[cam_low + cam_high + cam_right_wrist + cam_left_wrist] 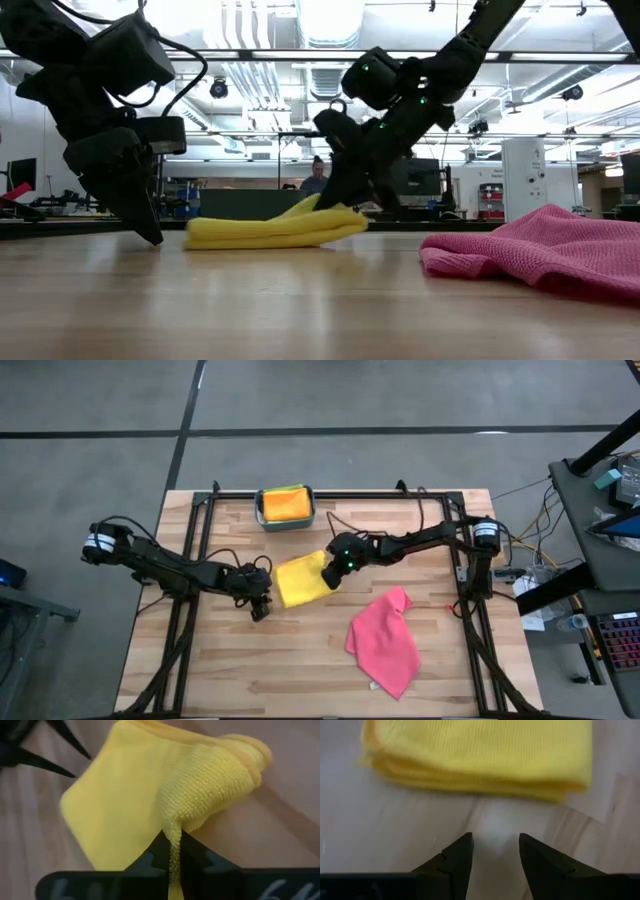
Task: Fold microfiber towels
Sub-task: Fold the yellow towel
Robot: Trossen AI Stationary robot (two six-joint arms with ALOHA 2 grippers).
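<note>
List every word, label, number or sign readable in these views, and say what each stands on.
None can be read.
Yellow towel, pink towel, teal bin: no print or tag text shows.
Equipment at the table's right edge: any markings too small to read.
Room behind the table in the low view: signs and screens too blurred to read.

Wood table w/ folded yellow towel, pink towel, teal bin.
</note>
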